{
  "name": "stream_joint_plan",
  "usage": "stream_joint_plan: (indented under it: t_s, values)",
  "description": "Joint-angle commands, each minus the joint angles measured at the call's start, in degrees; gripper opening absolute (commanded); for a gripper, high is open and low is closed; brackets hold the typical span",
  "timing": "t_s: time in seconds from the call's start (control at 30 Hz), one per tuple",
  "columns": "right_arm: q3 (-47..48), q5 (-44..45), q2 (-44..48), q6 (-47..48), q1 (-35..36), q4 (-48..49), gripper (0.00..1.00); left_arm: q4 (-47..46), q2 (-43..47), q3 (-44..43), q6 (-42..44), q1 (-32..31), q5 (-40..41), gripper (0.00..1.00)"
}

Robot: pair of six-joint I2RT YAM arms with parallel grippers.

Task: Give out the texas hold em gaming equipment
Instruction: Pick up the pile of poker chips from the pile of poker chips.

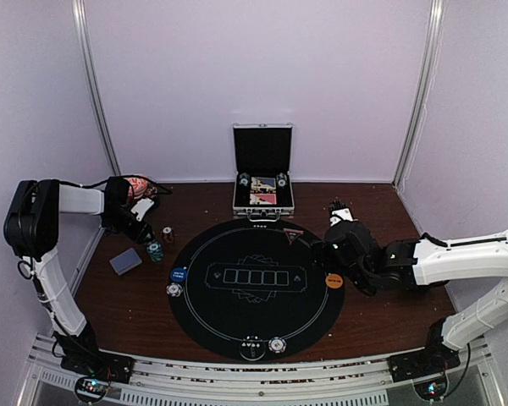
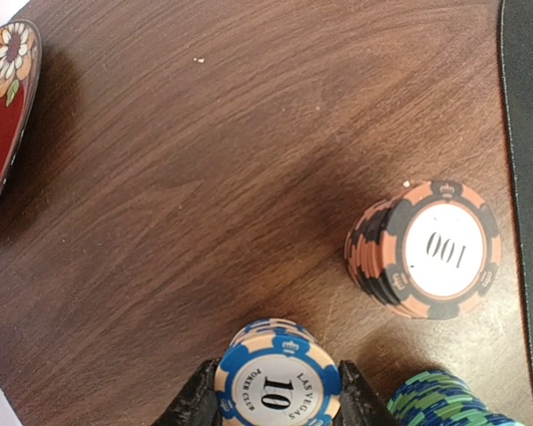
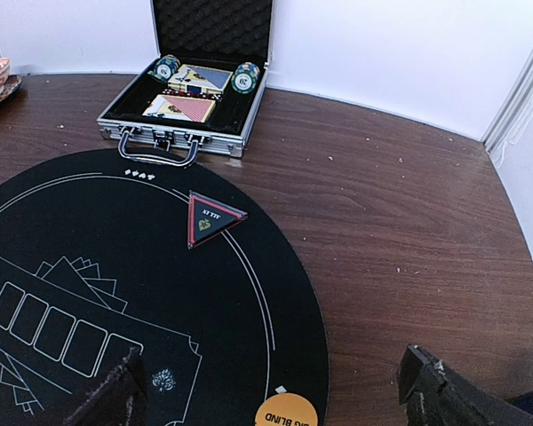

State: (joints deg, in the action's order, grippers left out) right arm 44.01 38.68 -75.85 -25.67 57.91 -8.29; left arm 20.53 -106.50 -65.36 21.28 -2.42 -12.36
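In the left wrist view my left gripper (image 2: pixel 278 390) is shut on a short stack of blue-and-cream "10" poker chips (image 2: pixel 278 377) standing on the wooden table. An orange-and-black "100" chip stack (image 2: pixel 426 253) stands apart to the right, and a teal-green stack (image 2: pixel 444 404) sits at the lower right. From above, the left gripper (image 1: pixel 142 227) is at the table's left, beside the red stack (image 1: pixel 168 234) and the teal stack (image 1: pixel 155 251). My right gripper (image 3: pixel 271 395) hangs open and empty over the mat's right edge, above the orange big-blind button (image 3: pixel 286 413).
The round black mat (image 1: pixel 254 317) carries a blue button (image 1: pixel 179 275), a white chip (image 1: pixel 174 290), a black button and another white chip near the front (image 1: pixel 277 344) and a triangular all-in marker (image 3: pixel 211 218). A grey-blue card deck (image 1: pixel 125 260) lies left. The open silver case (image 3: pixel 173 142) stands behind. A floral dish (image 2: pixel 4 106) sits far left.
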Motion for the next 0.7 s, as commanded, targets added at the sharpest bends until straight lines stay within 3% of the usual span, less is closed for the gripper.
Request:
stream_joint_plan:
  t_s: [0.0,0.67]
  values:
    - [1.6,1.6,-0.4,0.4,0.4,0.0,1.00,-2.8,2.2,0.1,-0.7,0.2,1.4,0.39]
    - [2.1,2.0,-1.8,0.3,0.5,-0.2,1.00,-0.6,12.1,0.3,0.2,-0.6,0.0,0.39]
